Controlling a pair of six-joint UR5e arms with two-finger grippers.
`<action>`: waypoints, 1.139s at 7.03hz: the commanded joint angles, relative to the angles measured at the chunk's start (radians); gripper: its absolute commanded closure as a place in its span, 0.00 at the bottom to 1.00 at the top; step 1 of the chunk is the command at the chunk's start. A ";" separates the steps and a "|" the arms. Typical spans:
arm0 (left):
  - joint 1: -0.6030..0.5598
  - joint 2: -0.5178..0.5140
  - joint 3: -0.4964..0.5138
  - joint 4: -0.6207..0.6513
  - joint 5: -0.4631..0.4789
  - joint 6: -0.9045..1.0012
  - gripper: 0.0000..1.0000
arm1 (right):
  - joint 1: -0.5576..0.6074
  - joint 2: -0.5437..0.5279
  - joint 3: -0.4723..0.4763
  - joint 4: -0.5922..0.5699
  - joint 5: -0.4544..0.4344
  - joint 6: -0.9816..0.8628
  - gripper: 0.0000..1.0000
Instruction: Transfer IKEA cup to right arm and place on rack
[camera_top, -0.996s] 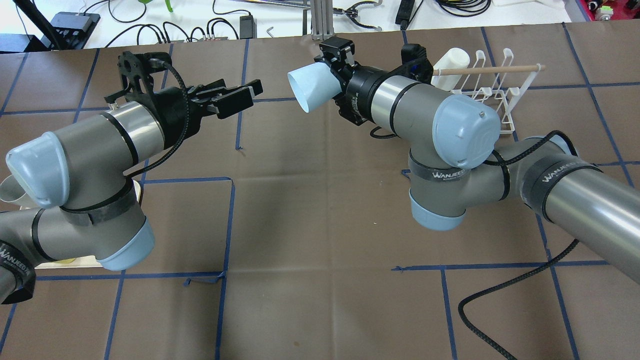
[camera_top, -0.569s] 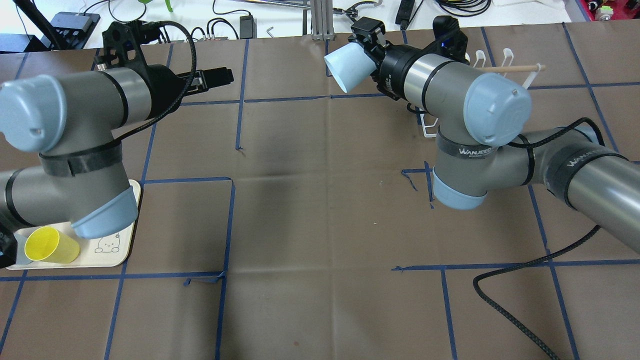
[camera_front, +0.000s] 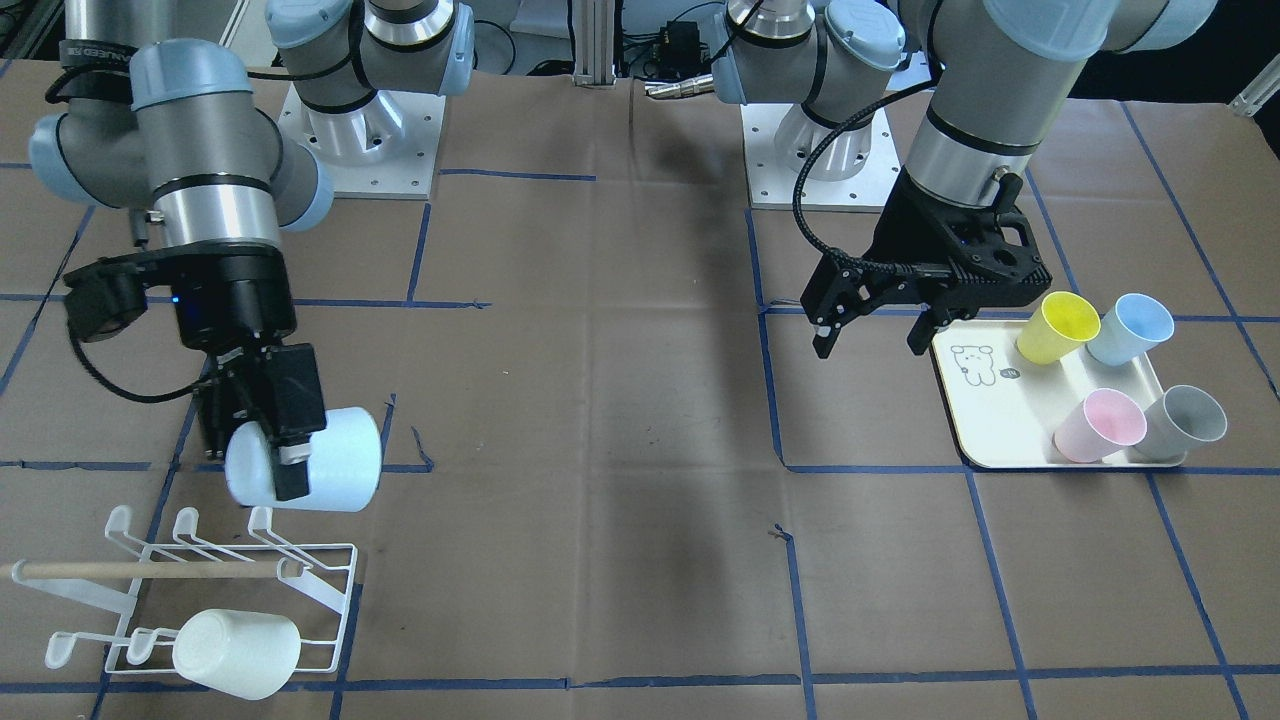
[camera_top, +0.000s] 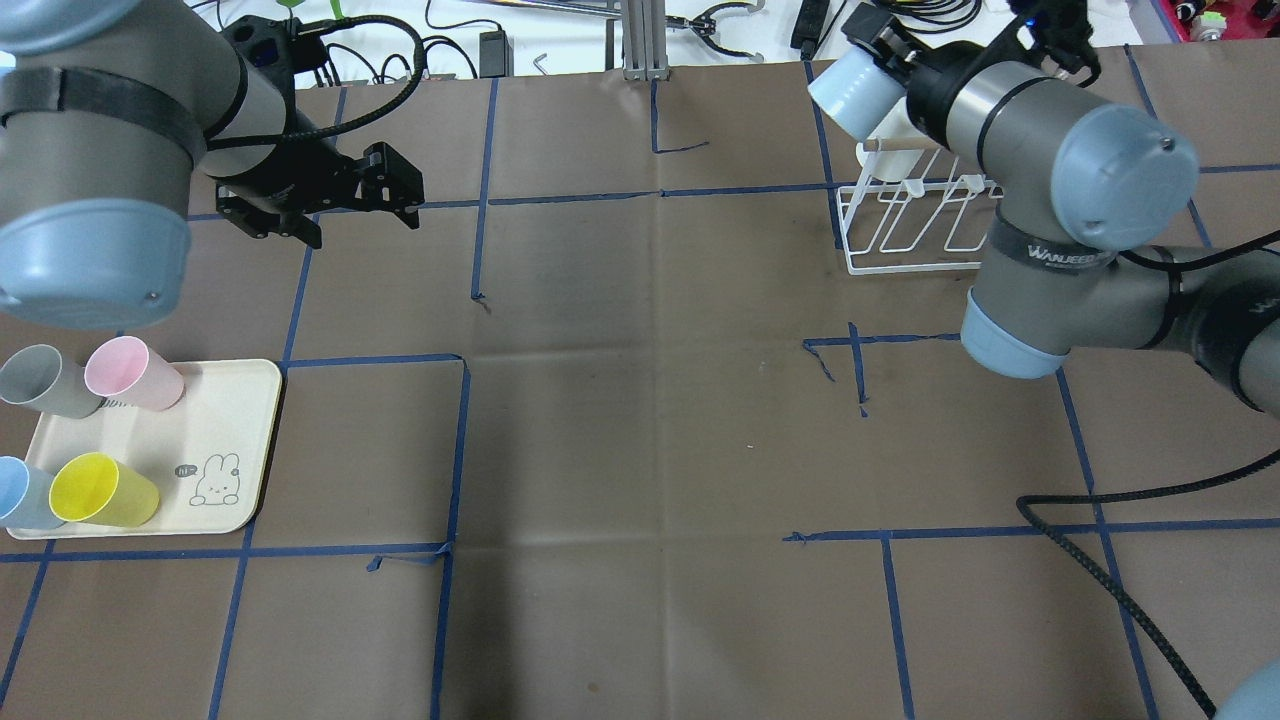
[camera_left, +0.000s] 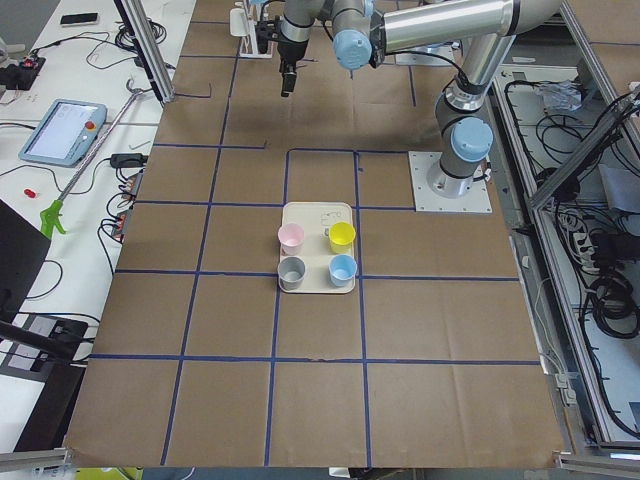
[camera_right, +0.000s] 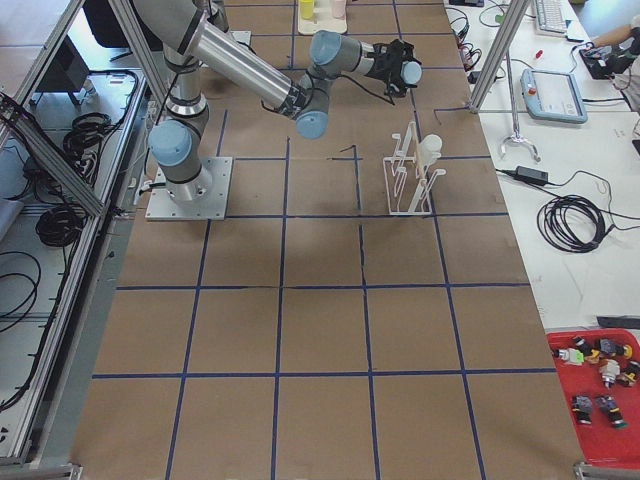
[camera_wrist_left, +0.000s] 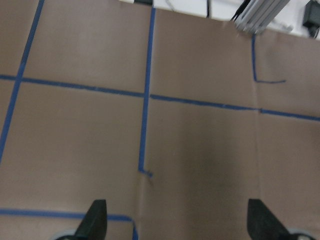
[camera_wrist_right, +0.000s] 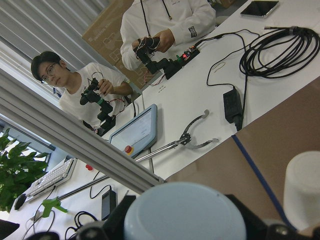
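My right gripper (camera_front: 290, 450) is shut on a pale blue cup (camera_front: 340, 455) and holds it on its side in the air, close to the white wire rack (camera_front: 200, 570) but apart from it. In the overhead view this cup (camera_top: 845, 85) shows at the rack's (camera_top: 905, 225) far end. The right wrist view shows its base (camera_wrist_right: 185, 210). A white cup (camera_front: 240, 652) lies on the rack's prongs under the wooden dowel (camera_front: 150, 570). My left gripper (camera_front: 870, 330) is open and empty. It points down beside the tray, with both fingertips (camera_wrist_left: 95, 222) over bare table.
A cream tray (camera_front: 1000, 430) with a bear drawing holds yellow (camera_front: 1058, 325), blue (camera_front: 1130, 328), pink (camera_front: 1100, 425) and grey (camera_front: 1185, 422) cups, just left of my left gripper. Blue tape lines cross the brown table. Cables and tools lie past the far edge (camera_top: 480, 40).
My right arm has swung the blue cup right and back to the rack. My left arm has drawn back to the left and its gripper has turned downward, uncovering the tray.
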 joint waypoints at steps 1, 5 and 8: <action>-0.009 0.019 0.082 -0.268 0.058 0.002 0.00 | -0.105 0.039 -0.063 0.000 -0.008 -0.302 0.92; -0.014 0.038 0.080 -0.254 0.059 0.103 0.00 | -0.190 0.229 -0.206 -0.168 0.002 -0.720 0.92; -0.012 0.036 0.066 -0.236 0.059 0.130 0.00 | -0.218 0.304 -0.206 -0.186 0.002 -0.801 0.92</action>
